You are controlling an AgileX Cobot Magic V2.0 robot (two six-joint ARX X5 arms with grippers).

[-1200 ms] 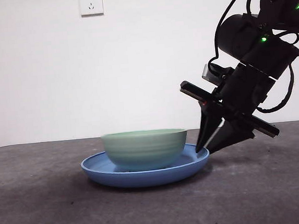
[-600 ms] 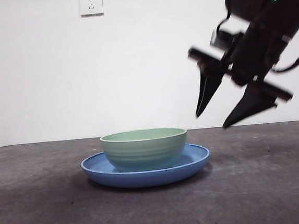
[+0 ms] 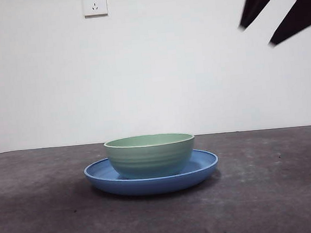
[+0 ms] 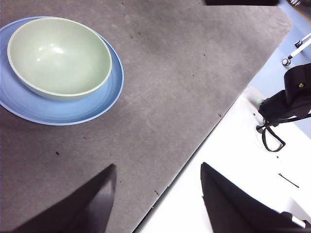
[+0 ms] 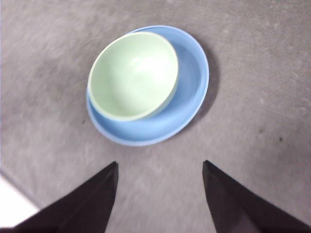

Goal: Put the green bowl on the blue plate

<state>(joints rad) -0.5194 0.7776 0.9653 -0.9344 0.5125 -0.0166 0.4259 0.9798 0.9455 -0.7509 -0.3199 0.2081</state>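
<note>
From my station the job reads as done. The green bowl sits upright inside the blue plate, base on the plate's floor, rim level in the front view. Overhead, both wrist views show it off-centre on the plate, crowding one side of the rim but fully within it (no overhang that I can see).

The right pincer hangs high above the bowl and plate, jaws spread wide, nothing between them. I read the two dark tips at the top corner of the front view as this pincer, clear of everything.

The left pincer is also spread and empty, parked off to the side over the edge of the tabletop, well apart from the plate.

What's left, in my judgement: nothing on the placement itself. Bowl looks stable, no tilt, no contact with either arm. At most, parking the right arm. I'd call it complete.
</note>
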